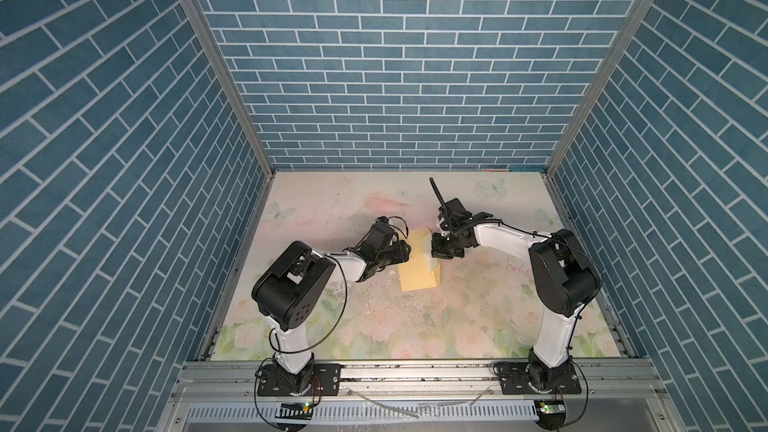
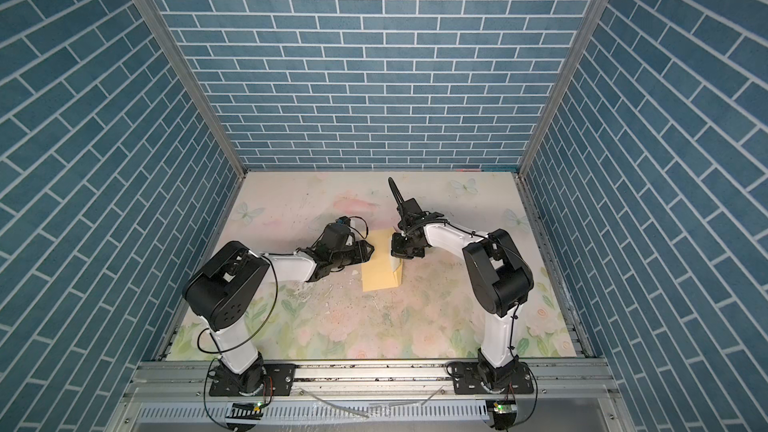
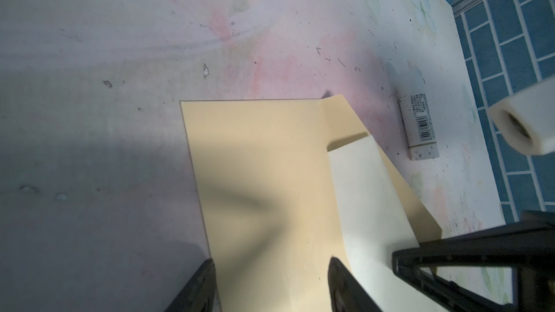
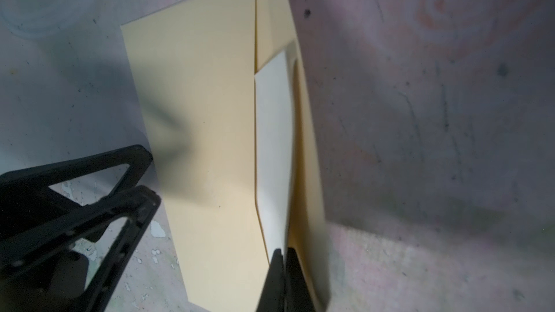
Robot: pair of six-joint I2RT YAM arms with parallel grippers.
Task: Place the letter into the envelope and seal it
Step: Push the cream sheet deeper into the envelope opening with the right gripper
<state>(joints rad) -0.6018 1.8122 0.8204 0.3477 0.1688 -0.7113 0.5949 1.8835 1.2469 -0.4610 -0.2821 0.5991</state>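
Long yellow-tan paper envelope (image 1: 415, 280) flat at table (image 1: 457, 326) centre; thin cream paper letter (image 1: 429, 260) part-inserted, protruding at its 3 o'clock side. Right pincer (image 4: 282, 255) clenched on the letter's edge; left pincer (image 3: 270, 265) released over the envelope. Judged light, floppy, crease-prone: pinch edges only

Envelope (image 4: 198, 115) flat on table (image 4: 420, 115), plain tan face up. Flap (image 4: 309, 175) along one long side, lifted off table, standing steep. Letter (image 4: 273, 133): cream strip sticking out of mouth, between envelope face and flap. Right gripper (image 4: 283, 265) at letter's near end, jaws pressed together, pinching letter edge. Left gripper (image 4: 147, 175) at opposite long side, jaws apart, tips just beside envelope edge; contact unclear. Dark shadow across envelope there. Table scuffed, white flecks near left gripper.
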